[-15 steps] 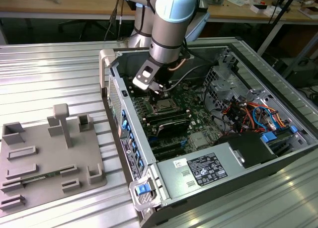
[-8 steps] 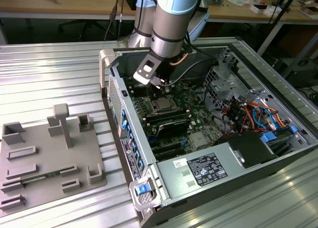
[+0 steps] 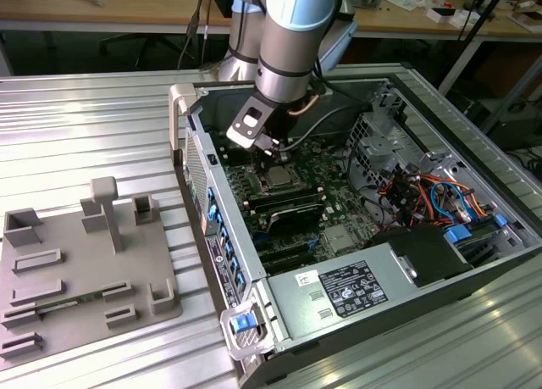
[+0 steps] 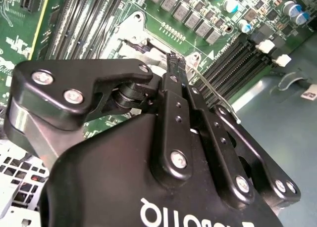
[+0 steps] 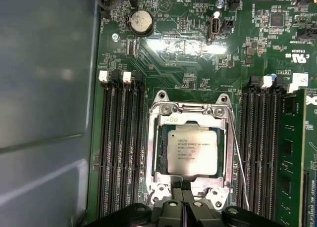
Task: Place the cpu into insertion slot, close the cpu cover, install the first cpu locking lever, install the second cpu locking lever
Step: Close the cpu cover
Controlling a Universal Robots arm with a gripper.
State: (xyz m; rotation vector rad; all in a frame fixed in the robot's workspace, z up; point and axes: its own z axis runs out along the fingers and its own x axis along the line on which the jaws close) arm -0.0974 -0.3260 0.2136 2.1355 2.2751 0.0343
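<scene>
Jaws closed at cpu cover (image 5: 152,153), cpu (image 5: 191,149) seated

Bright light washes the ribbed metal table (image 3: 85,126) in the exterior view, while the computer case (image 3: 216,211) is shadowed inside. In the first wrist view, glare whitens part of the circuit board (image 5: 163,68), and the cpu (image 5: 190,150) gleams.

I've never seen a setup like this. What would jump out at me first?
The big silver robot arm reaches down into an open computer case. In the first wrist view, the shiny square cpu sits in the insertion slot, framed by the cpu cover, with the black end effector at the slot's edge.
</scene>
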